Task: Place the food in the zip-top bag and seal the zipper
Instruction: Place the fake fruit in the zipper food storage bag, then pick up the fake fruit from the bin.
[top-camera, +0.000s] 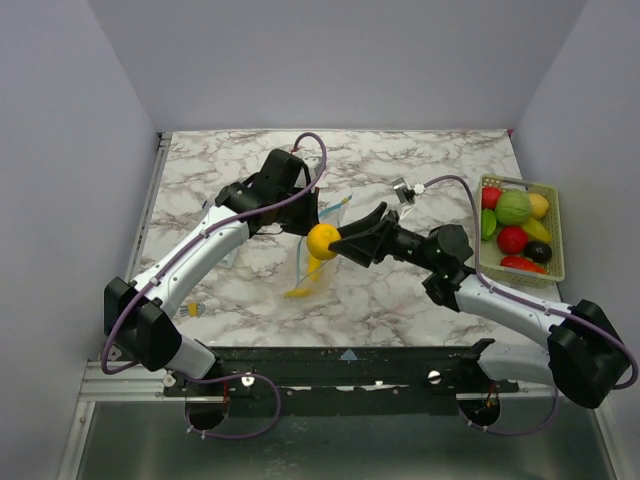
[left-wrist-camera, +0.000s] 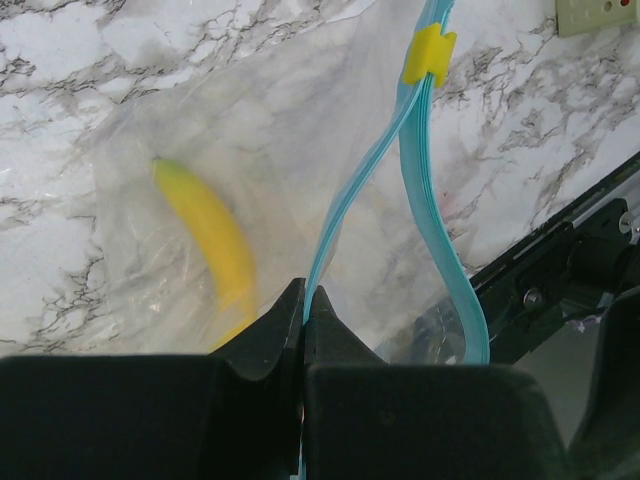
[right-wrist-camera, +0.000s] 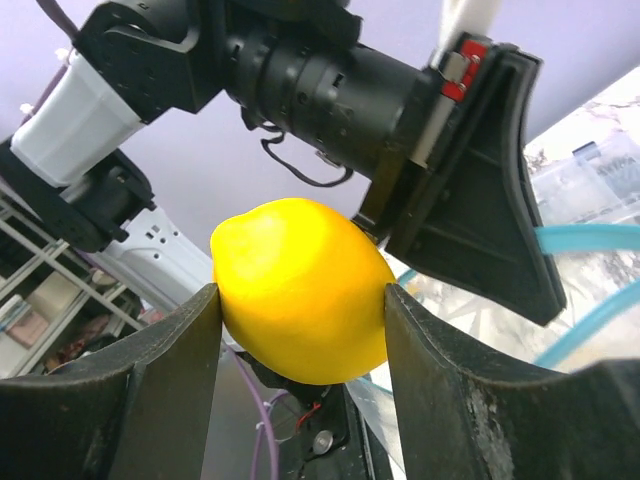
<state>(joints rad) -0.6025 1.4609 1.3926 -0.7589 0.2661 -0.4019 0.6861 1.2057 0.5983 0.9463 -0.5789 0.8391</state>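
My left gripper (top-camera: 318, 212) is shut on the teal zipper strip (left-wrist-camera: 345, 195) of the clear zip-top bag (top-camera: 318, 250) and holds it up with the mouth gaping. A yellow slider clip (left-wrist-camera: 430, 55) sits on the strip. A yellow toy banana (left-wrist-camera: 210, 235) lies inside the bag, also seen from above (top-camera: 303, 288). My right gripper (top-camera: 328, 241) is shut on a yellow toy lemon (right-wrist-camera: 300, 290) right at the bag's mouth, next to my left gripper (right-wrist-camera: 480, 210).
A yellow-green mesh basket (top-camera: 553, 238) at the right edge holds several toy fruits, red, green, yellow and dark. A small flat packet (top-camera: 192, 310) lies near the front left. The table's front rail (left-wrist-camera: 560, 250) runs below the bag.
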